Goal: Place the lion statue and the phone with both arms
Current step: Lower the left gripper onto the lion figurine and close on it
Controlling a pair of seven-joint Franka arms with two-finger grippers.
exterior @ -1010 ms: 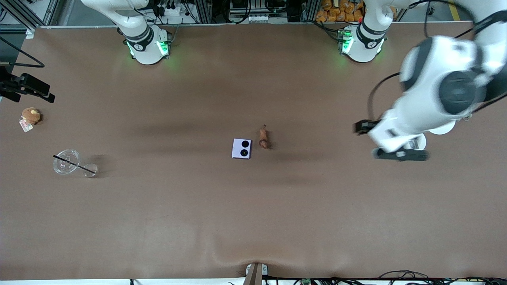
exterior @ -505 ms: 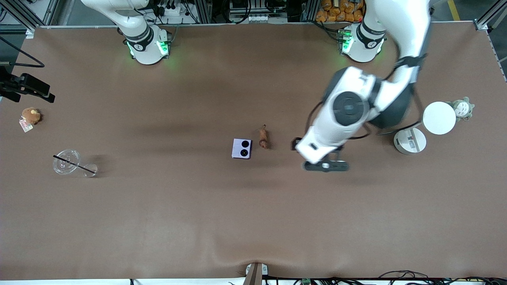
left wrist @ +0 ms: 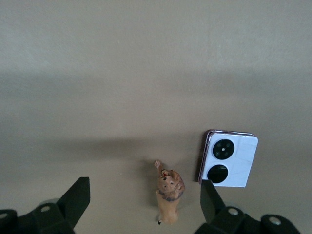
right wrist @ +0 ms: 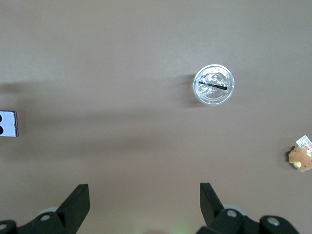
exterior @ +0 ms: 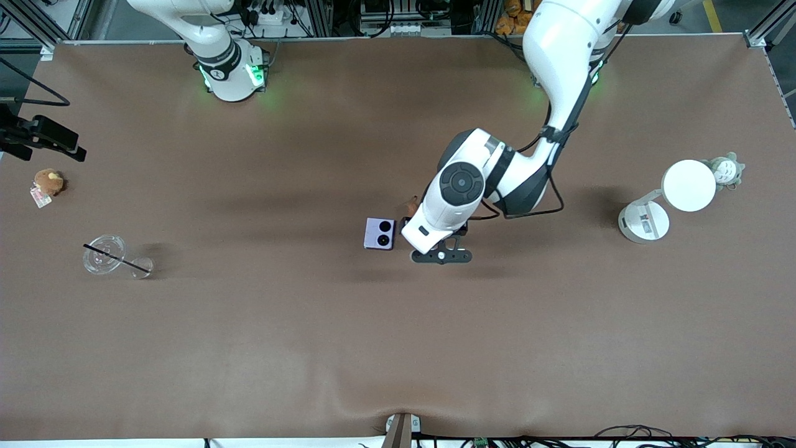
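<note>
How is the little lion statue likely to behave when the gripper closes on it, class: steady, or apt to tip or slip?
The lion statue looks small, narrow and probably light, so it may tip or skid if nudged. Its rounded, uneven body suggests an off-centre pinch by the open left gripper above it could twist it. It looks rigid.

In the front view, the left arm's wrist near mid-frame covers almost all of the lion statue [exterior: 412, 203]; only a sliver shows at the wrist's edge. The left end effector [left wrist: 145, 201] is cut off by the bottom edge of the left wrist view, as is the right end effector [right wrist: 145, 201] in its own view, where the phone [right wrist: 8, 124] is cropped at the left edge.
</note>
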